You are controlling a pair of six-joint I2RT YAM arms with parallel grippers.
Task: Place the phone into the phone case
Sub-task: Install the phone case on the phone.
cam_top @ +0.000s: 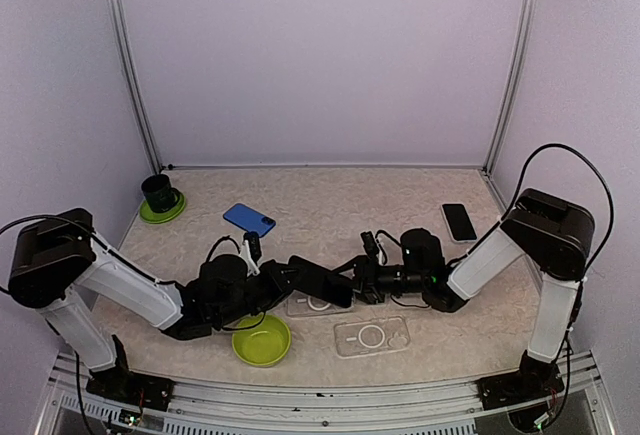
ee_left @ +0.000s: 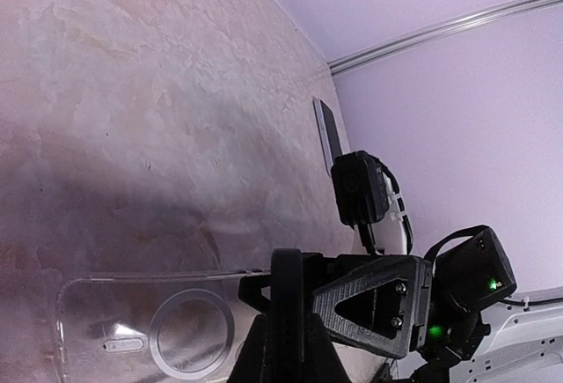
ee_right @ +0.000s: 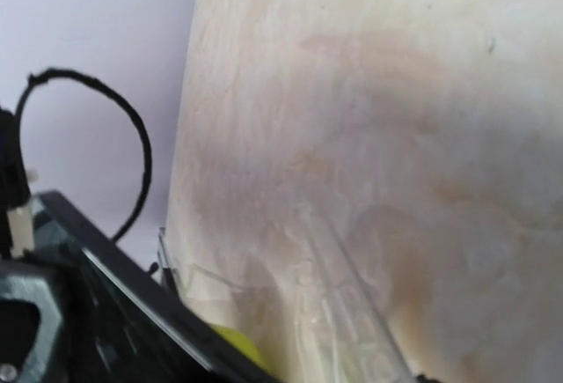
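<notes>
Phone [cam_top: 322, 282] tight in left tool [cam_top: 292, 276], aslant over clear phone case [cam_top: 312, 306]; right tool [cam_top: 366, 281], partly open.

White-shelled arms [cam_top: 130, 290] with black joints, looping black cables [cam_top: 560, 155], and a black screw-studded right hand [cam_top: 365, 277].

Soft even light; close-up blur over phone case [ee_right: 343, 305]

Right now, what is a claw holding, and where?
The left claw pinches the black phone at its left end. The right claw does not grip it.
</notes>
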